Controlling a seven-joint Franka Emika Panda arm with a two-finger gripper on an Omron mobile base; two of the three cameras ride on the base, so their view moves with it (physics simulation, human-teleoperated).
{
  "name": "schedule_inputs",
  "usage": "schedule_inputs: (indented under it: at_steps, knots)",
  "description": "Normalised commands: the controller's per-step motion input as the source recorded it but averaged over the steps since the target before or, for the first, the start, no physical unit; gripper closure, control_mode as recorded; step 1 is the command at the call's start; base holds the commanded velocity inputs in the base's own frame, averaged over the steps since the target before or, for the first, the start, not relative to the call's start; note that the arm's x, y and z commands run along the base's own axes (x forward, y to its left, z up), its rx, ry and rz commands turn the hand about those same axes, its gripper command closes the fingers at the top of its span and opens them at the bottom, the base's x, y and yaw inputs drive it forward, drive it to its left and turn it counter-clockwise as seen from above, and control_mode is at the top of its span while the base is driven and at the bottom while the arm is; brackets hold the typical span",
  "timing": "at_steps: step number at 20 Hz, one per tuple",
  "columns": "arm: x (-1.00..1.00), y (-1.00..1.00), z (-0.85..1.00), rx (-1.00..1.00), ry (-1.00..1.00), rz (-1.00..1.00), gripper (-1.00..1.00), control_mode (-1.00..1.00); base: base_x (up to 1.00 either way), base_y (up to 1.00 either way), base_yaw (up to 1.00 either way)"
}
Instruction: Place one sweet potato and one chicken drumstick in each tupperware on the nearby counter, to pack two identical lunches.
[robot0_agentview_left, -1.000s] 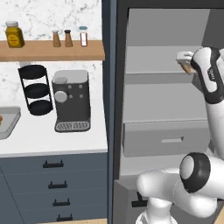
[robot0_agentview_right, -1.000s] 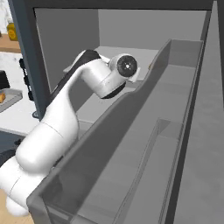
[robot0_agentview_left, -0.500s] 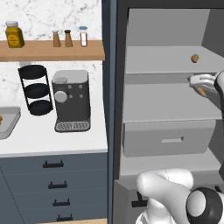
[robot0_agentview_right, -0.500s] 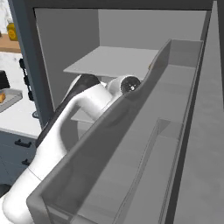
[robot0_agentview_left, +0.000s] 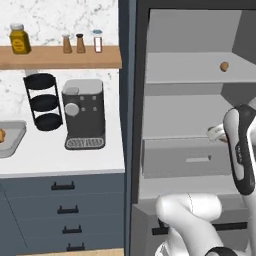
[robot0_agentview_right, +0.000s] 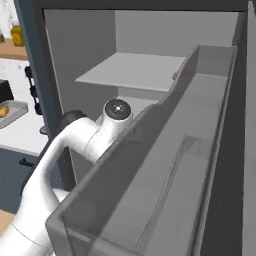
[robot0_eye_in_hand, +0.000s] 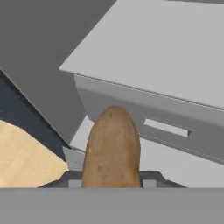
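Observation:
A smooth tan-brown sweet potato (robot0_eye_in_hand: 113, 148) stands between the fingers of my gripper (robot0_eye_in_hand: 112, 179), which is shut on it. The hand (robot0_agentview_left: 216, 133) hangs inside the open fridge, level with the top of the grey drawer (robot0_agentview_left: 185, 158). A second sweet potato (robot0_agentview_left: 224, 66) lies on the upper fridge shelf, also seen past the door bin (robot0_agentview_right: 175, 76). One grey tupperware (robot0_agentview_left: 12, 139) sits at the left end of the white counter (robot0_agentview_left: 60, 156), with a golden-orange chicken drumstick (robot0_agentview_left: 1, 135) in it. The same tupperware (robot0_agentview_right: 15, 111) shows far left in the right base view.
A grey coffee machine (robot0_agentview_left: 83, 114) and a black tiered rack (robot0_agentview_left: 44, 101) stand on the counter under a wooden shelf (robot0_agentview_left: 60, 56) with jars. The fridge door's large grey bin (robot0_agentview_right: 165, 170) stands close to my arm on the right. The drawer front (robot0_eye_in_hand: 175, 127) lies just ahead of the hand.
My arm has dropped from the upper fridge shelf to drawer height, with a sweet potato in the gripper. The other sweet potato on the shelf is now uncovered.

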Motion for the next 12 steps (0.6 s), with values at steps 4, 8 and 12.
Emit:
schedule_inputs:
  at_steps: [4,8,12]
  knots:
    - [0.0,0.0,0.0,0.0,0.0,0.0,1.0,1.0,-0.93,1.0,0.32]
    - [0.0,0.0,0.0,0.0,0.0,0.0,1.0,1.0,-0.23,1.0,0.28]
    - [0.0,0.0,0.0,0.0,0.0,0.0,1.0,1.0,0.56,1.0,0.06]
